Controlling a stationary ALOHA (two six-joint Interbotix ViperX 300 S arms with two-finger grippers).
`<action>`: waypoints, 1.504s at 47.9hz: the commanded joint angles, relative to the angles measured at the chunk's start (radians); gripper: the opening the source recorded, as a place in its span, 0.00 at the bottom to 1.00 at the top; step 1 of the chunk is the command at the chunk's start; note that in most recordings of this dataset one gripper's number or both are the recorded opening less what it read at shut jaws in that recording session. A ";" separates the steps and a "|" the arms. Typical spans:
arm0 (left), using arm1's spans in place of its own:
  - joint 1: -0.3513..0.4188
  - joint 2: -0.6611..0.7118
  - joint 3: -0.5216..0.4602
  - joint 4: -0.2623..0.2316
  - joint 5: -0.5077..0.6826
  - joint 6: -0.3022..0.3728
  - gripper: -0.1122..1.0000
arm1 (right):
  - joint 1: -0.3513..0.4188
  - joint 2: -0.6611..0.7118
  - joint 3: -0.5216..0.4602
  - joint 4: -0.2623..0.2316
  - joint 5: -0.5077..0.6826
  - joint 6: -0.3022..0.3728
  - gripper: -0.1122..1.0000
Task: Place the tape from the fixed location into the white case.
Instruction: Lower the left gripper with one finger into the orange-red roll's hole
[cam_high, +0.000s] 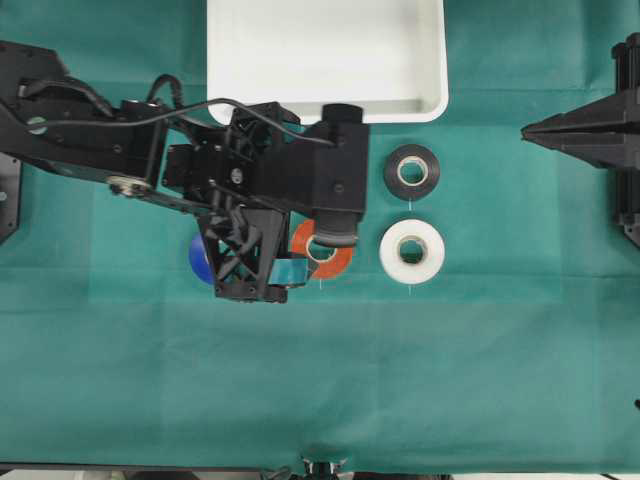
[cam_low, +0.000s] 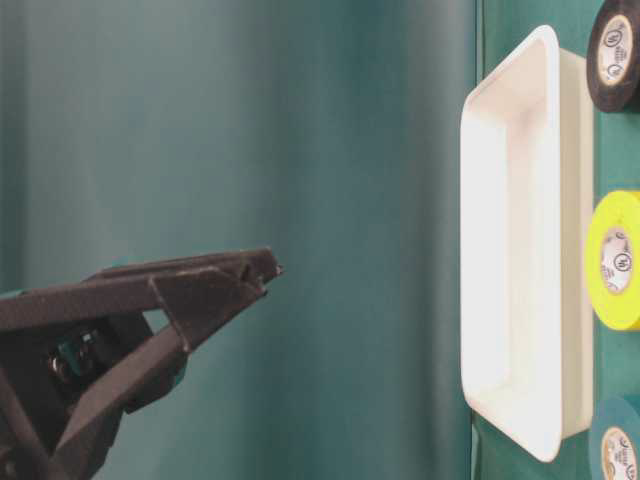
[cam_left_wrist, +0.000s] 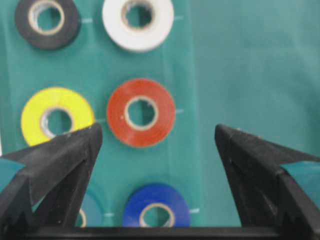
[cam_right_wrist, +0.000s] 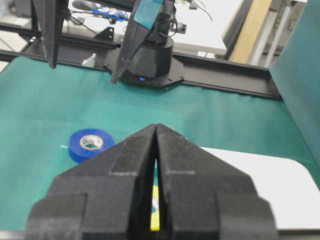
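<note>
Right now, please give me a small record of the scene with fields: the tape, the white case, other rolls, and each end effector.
tape: orange-red roll, flat on the green cloth, not held
white case: at the far edge of the cloth, nothing seen inside
other rolls: black roll, white roll, yellow roll, blue roll
left end effector: open, above the tape
right end effector: shut, holding nothing, away from the rolls

green table cloth (cam_high: 450, 380), tape (cam_high: 340, 262), white case (cam_high: 325, 105)
</note>
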 joint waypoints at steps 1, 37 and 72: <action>-0.005 -0.005 -0.044 0.000 0.017 0.002 0.99 | 0.000 0.009 -0.031 0.000 -0.003 0.002 0.10; -0.005 -0.003 -0.043 0.002 0.017 0.002 0.99 | 0.000 0.014 -0.029 0.000 -0.003 0.002 0.10; -0.005 -0.002 -0.014 0.002 -0.005 0.000 0.99 | 0.000 0.015 -0.031 0.000 -0.003 0.003 0.10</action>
